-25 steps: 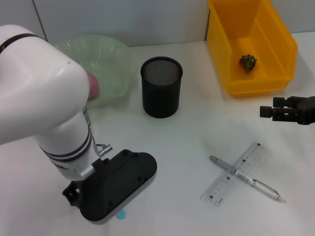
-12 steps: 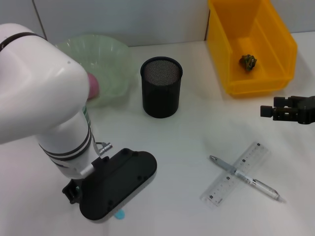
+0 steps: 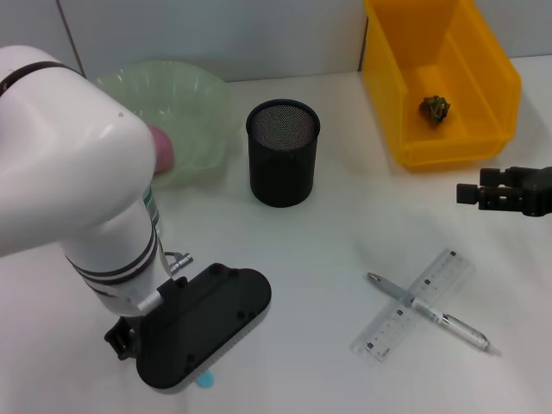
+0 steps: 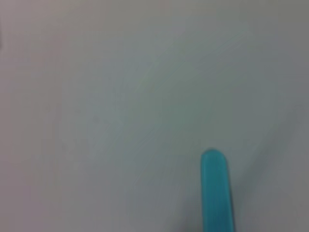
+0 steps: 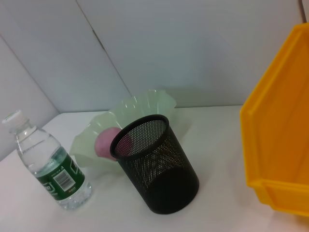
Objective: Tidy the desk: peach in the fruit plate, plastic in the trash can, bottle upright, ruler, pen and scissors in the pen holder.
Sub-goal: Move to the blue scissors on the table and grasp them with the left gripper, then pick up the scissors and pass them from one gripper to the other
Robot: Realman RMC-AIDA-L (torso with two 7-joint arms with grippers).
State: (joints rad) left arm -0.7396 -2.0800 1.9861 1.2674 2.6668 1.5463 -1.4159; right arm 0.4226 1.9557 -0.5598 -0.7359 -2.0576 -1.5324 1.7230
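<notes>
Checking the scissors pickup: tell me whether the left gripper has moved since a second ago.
No. In the head view the left gripper has stayed in about the same place relative to the fixed pen holder; about as much of the blue handle shows beneath it.

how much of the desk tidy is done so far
Done: peach in the fruit plate, crumpled plastic in the yellow bin, bottle upright. In hand: left gripper low over a blue tip. Left: pen and ruler, still crossed on the desk.
</notes>
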